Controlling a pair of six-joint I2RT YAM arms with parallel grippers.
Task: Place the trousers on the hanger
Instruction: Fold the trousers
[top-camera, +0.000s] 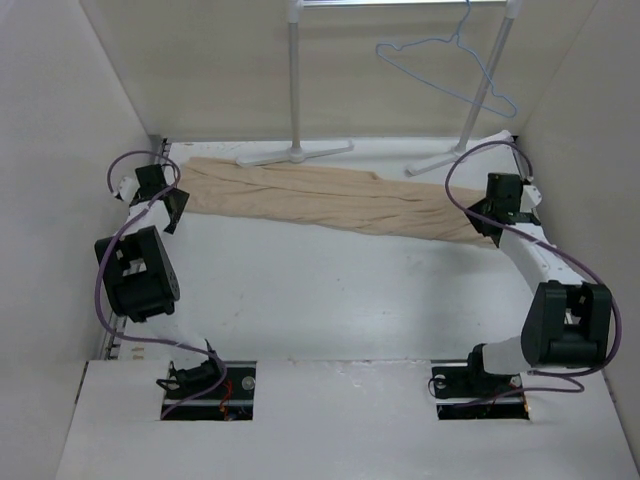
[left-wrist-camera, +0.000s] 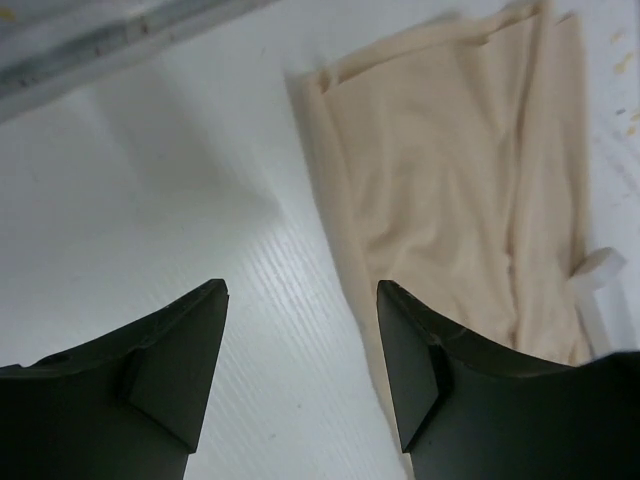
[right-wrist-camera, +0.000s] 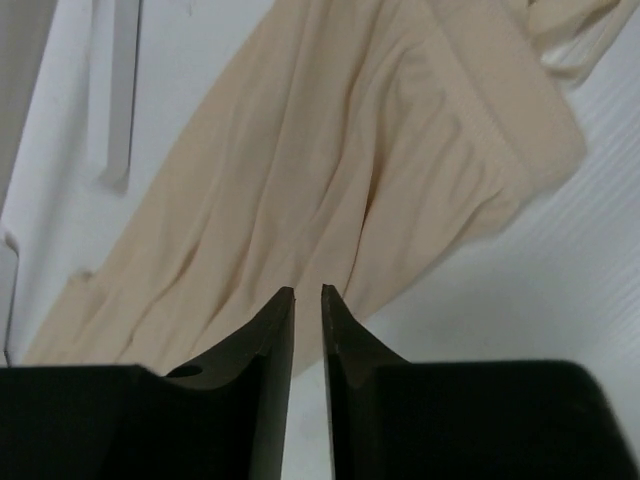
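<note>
Trousers (top-camera: 330, 200): flat on the white table (top-camera: 330, 300), far part, wrinkled; not on the hanger.
Trousers axis: long axis runs left to right, with the right end lying slightly nearer than the left. Cannot tell which end is the waist.
Left gripper (left-wrist-camera: 300, 290): at the left end of the trousers, over bare table just beside the cloth edge. Jaws wide, nothing between them.
Right gripper (right-wrist-camera: 308, 292): at the right end, tips over the cloth. Jaws narrow, only a thin slit between them and no cloth in it.
Left arm (top-camera: 135, 275): runs from the near base up the left side, then the wrist turns in toward the trousers.
Right arm (top-camera: 565, 320): mirrors it along the right side, forearm angled in toward the far left.
Hanger (top-camera: 450, 65): light blue wire, up on the white garment rack (top-camera: 296, 80) at far right, tilted, well apart from the trousers.
Rack feet: on the table just beyond the far edge of the trousers.
</note>
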